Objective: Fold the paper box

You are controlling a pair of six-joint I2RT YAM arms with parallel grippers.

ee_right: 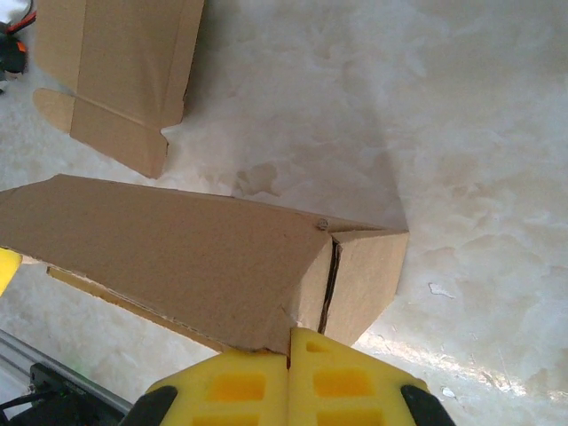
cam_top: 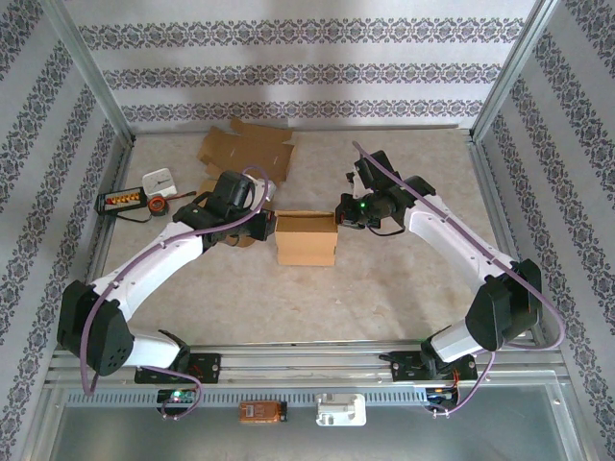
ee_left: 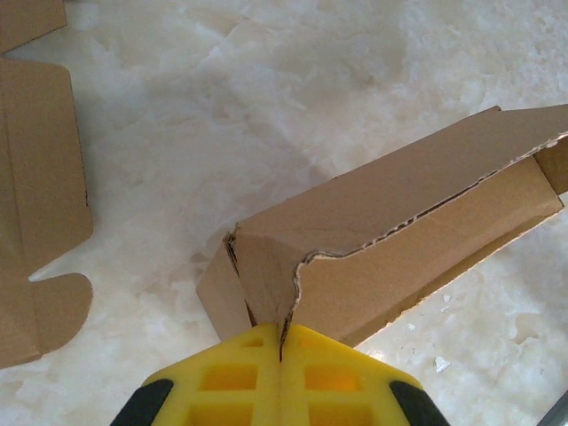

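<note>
The brown paper box (cam_top: 306, 242) stands partly formed in the middle of the table, its top open. My left gripper (cam_top: 267, 227) is at the box's left end and my right gripper (cam_top: 342, 215) at its right end. In the left wrist view the yellow fingers (ee_left: 235, 368) are pressed together with a torn cardboard edge of the box (ee_left: 399, 222) running into the seam of my left gripper (ee_left: 284, 330). My right gripper (ee_right: 290, 335) is shut too, with the lower corner of a side panel of the box (ee_right: 177, 253) caught between its tips.
Flat cardboard blanks (cam_top: 246, 150) lie at the back left, also visible as a blank (ee_left: 35, 177) and a blank (ee_right: 115, 71). A black tray (cam_top: 125, 201), a white block (cam_top: 159, 181) and a tape roll (cam_top: 157, 207) sit by the left wall. Metal frame posts bound the table.
</note>
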